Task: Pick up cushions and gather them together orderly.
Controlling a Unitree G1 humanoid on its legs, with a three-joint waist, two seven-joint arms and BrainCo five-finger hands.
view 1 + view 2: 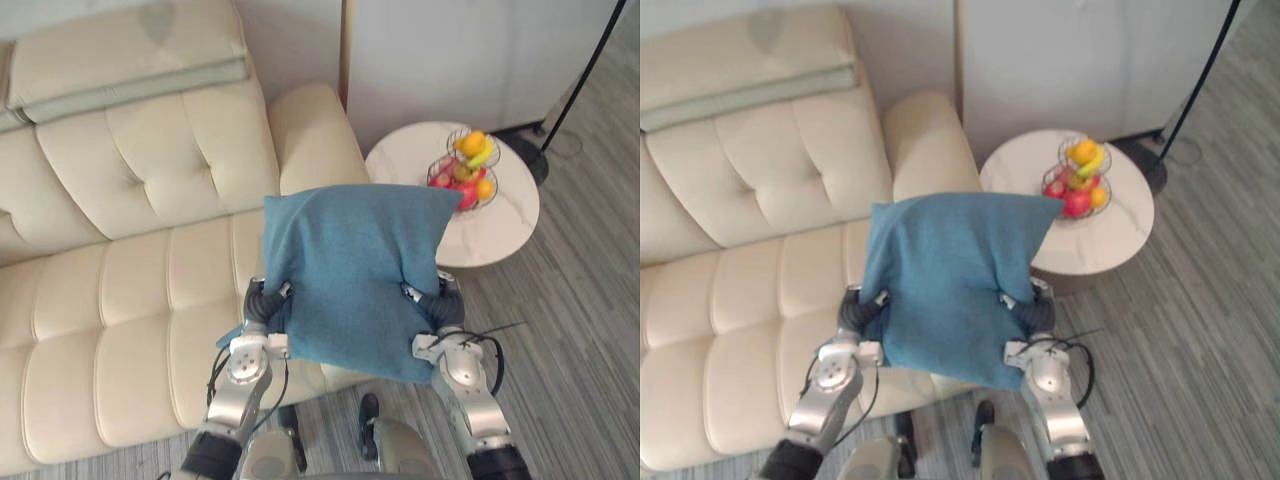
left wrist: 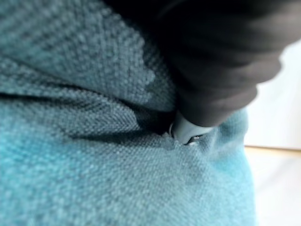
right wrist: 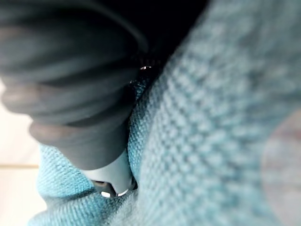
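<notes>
Carrying is the step in hand: the blue cushion [image 1: 355, 270] hangs in the air between the two robot hands, gripped at its lower side edges with its top corners pointing away from the robot. The left robot hand [image 1: 262, 303] pinches its edge of the cloth, and its wrist view shows a silver finger [image 2: 186, 133] sunk into the weave with the fabric creased around it. The right robot hand [image 1: 440, 305] pinches the opposite edge the same way.

Below and beyond both hands lies the cream sofa [image 1: 120, 300], the cushion hovering over its seat close to the armrest end. Far beyond the left robot hand, the sofa's pale headrest runs along its back. Beyond the right robot hand a round surface [image 1: 500, 225] carries a fruit basket [image 1: 467, 170].

The pickup looks done, and the placing is not. The next move probably calls for holding the load over the middle of the sofa seat and lowering it there. Both grips should keep level so the cushion lands squarely, well clear of the basket.
</notes>
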